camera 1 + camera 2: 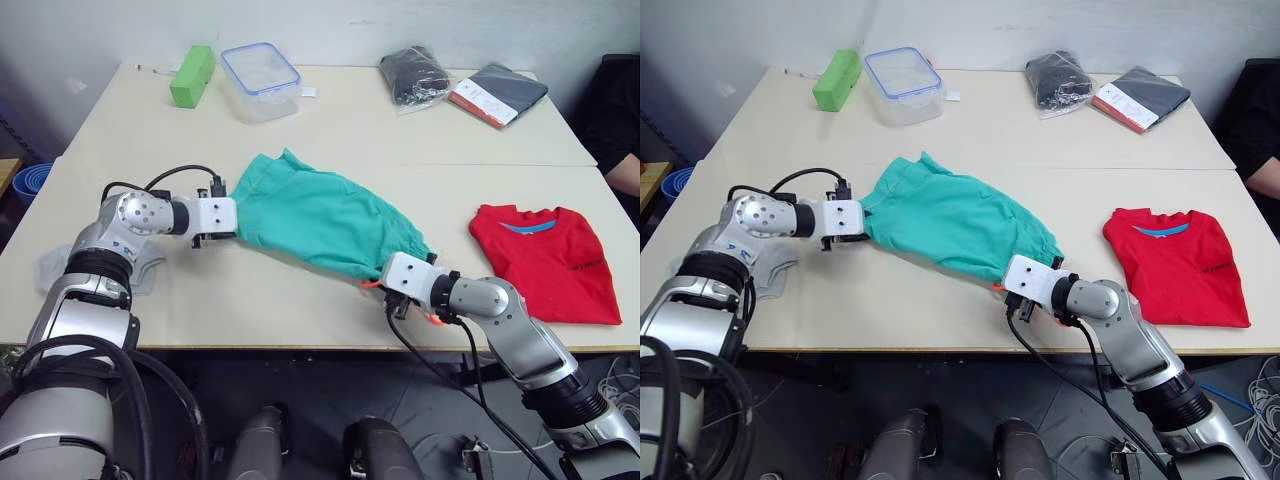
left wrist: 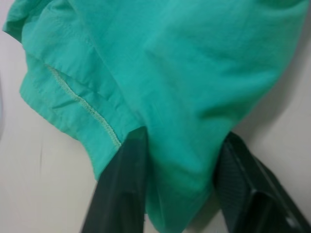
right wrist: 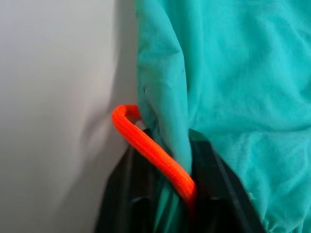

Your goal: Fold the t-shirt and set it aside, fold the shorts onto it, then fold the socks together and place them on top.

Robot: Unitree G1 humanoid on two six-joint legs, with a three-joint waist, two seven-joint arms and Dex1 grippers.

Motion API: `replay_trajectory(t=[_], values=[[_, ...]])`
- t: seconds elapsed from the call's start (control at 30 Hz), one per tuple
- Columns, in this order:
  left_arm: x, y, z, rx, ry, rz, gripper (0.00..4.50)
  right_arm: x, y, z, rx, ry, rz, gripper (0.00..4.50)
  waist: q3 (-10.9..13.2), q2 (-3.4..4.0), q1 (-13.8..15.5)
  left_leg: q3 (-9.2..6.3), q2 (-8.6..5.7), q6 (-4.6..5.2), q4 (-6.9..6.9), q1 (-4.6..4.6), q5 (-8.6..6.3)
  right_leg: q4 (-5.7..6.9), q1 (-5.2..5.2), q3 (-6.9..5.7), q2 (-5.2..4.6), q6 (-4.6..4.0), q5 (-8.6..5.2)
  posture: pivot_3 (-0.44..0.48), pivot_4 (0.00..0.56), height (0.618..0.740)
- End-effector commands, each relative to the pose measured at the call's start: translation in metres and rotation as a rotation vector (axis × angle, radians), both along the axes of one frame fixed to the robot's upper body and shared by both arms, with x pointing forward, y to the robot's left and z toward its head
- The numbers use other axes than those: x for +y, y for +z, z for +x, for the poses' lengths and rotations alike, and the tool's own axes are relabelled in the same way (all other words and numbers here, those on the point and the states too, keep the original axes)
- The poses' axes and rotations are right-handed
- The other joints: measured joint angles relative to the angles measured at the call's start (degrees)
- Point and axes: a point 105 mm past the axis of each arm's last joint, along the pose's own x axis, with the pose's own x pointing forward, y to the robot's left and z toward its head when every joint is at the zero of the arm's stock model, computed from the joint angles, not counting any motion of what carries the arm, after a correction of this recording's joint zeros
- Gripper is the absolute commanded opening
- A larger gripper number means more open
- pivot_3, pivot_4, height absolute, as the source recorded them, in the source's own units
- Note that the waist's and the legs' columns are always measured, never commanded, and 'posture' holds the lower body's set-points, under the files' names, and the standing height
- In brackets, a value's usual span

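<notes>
The teal-green shorts (image 1: 320,220) lie stretched slantwise across the middle of the table. My left gripper (image 1: 230,222) is closing on a leg hem, and cloth bunches between its fingers (image 2: 121,189). My right gripper (image 1: 388,272) is closing on the gathered waistband at the near end. The orange drawstring (image 3: 155,155) is caught between its fingers there. The red t-shirt (image 1: 545,262) rests folded flat near the table's right front corner, apart from both grippers. A pale grey soft shape (image 1: 148,270) lies partly hidden under my left forearm; I cannot tell whether it is the socks.
Along the back of the table stand a green box (image 1: 192,75), a clear lidded container with a blue rim (image 1: 260,80), a black bagged bundle (image 1: 415,75) and a dark flat packet (image 1: 500,93). A person's dark sleeve (image 1: 620,130) shows at the right edge.
</notes>
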Motion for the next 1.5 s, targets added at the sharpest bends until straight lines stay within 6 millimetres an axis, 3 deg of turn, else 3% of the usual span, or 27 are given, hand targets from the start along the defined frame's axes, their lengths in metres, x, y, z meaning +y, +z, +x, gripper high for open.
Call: replay_trajectory(t=[0.03, 0.1, 0.37, 0.5, 0.6, 0.73, 0.9, 1.03, 1.07, 1.23, 1.43, 1.5], values=[[0.001, -0.003, -0.001, 0.032, 0.006, 0.005, 0.63, -0.004, 0.008, -0.001, -0.028, 0.019, 0.0, 0.0, 0.0, 0.0, -0.01, 0.0, 0.0, 0.0, 0.0, 0.0, 0.0, 0.0, 0.0, 0.0, 0.0, 0.0, 0.0, 0.0, 0.15, 0.74], [0.0, -0.004, -0.003, 0.054, 0.0, -0.014, 0.04, -0.004, 0.01, -0.003, -0.029, 0.054, 0.003, 0.0, 0.0, 0.0, -0.04, 0.01, 0.0, 0.0, 0.0, 0.0, 0.0, 0.0, -0.01, 0.0, 0.0, 0.0, 0.0, 0.0, 0.15, 0.74], [0.002, -0.018, -0.045, 0.258, -0.129, -0.064, 0.04, -0.014, 0.021, -0.007, -0.055, 0.302, -0.096, 0.0, 0.0, 0.01, -0.55, 0.19, 0.02, 0.0, -0.21, 0.15, 0.0, -0.08, -0.02, 0.03, 0.01, 0.0, 0.0, 0.0, 0.15, 0.74], [-0.003, -0.016, -0.083, 0.315, -0.156, -0.094, 0.04, -0.025, 0.018, -0.007, -0.109, 0.462, -0.232, 0.0, 0.01, 0.02, -1.34, 0.27, 0.06, -0.05, -0.5, 0.5, -0.01, -0.18, 0.2, 0.15, -0.02, -0.01, 0.0, 0.0, 0.15, 0.74], [-0.008, -0.027, -0.132, 0.412, -0.137, -0.1, 0.04, -0.033, 0.016, -0.004, -0.172, 0.574, -0.307, 0.0, 0.04, 0.09, -2.2, 0.27, 0.06, -0.08, -0.6, 0.58, -0.03, -0.25, 0.29, 0.23, -0.04, -0.01, -0.01, 0.0, 0.15, 0.74], [-0.01, -0.034, -0.166, 0.446, -0.05, -0.117, 0.04, -0.038, 0.011, -0.006, -0.196, 0.649, -0.336, 0.0, 0.08, 0.17, -1.97, 0.19, 0.1, -0.1, -0.58, 0.75, -0.06, -0.37, 0.55, 0.24, -0.01, -0.11, -0.07, 0.0, 0.15, 0.74], [-0.002, -0.044, -0.173, 0.403, 0.123, -0.175, 0.04, -0.035, 0.01, -0.006, -0.219, 0.646, -0.315, 0.0, 0.09, 0.18, -1.46, 0.08, 0.1, -0.08, -0.54, 0.97, -0.1, -0.5, 0.88, 0.2, -0.02, -0.11, -0.08, 0.0, 0.15, 0.74], [0.003, -0.052, -0.174, 0.396, 0.163, -0.161, 0.04, -0.039, 0.01, -0.005, -0.211, 0.623, -0.32, 0.0, 0.09, 0.19, -1.26, 0.07, 0.1, -0.13, -0.57, 1.06, -0.13, -0.53, 0.96, 0.2, -0.01, -0.12, -0.08, 0.0, 0.15, 0.74], [0.005, -0.052, -0.173, 0.392, 0.178, -0.176, 0.01, -0.041, 0.009, -0.007, -0.189, 0.615, -0.322, 0.32, 0.08, 0.19, -1.2, 0.08, 0.1, -0.15, -0.58, 1.1, -0.14, -0.54, 0.99, 0.2, -0.01, -0.12, -0.08, 0.0, 0.15, 0.74], [0.023, -0.037, -0.168, 0.385, 0.234, -0.263, 1.28, -0.046, 0.025, -0.019, -0.152, 0.545, -0.24, 1.94, 0.08, 0.22, -0.58, 0.09, 0.14, -0.2, -0.63, 1.16, -0.2, -0.55, 1.01, 0.2, 0.01, -0.18, -0.11, 0.0, 0.15, 0.74], [0.017, 0.031, -0.154, 0.367, 0.219, -0.608, 3.19, -0.04, 0.075, -0.024, -0.054, 0.329, 0.118, 4.05, 0.12, 0.27, -0.39, 0.04, 0.2, -0.23, -0.66, 1.12, -0.3, -0.57, 0.99, 0.17, 0.04, -0.2, -0.12, 0.0, 0.15, 0.74], [0.007, 0.047, -0.146, 0.361, 0.194, -0.675, 3.19, -0.03, 0.086, -0.022, -0.025, 0.273, 0.23, 4.05, 0.12, 0.26, -0.33, 0.03, 0.19, -0.24, -0.65, 1.12, -0.33, -0.58, 1.01, 0.16, 0.03, -0.2, -0.12, 0.0, 0.15, 0.74]])
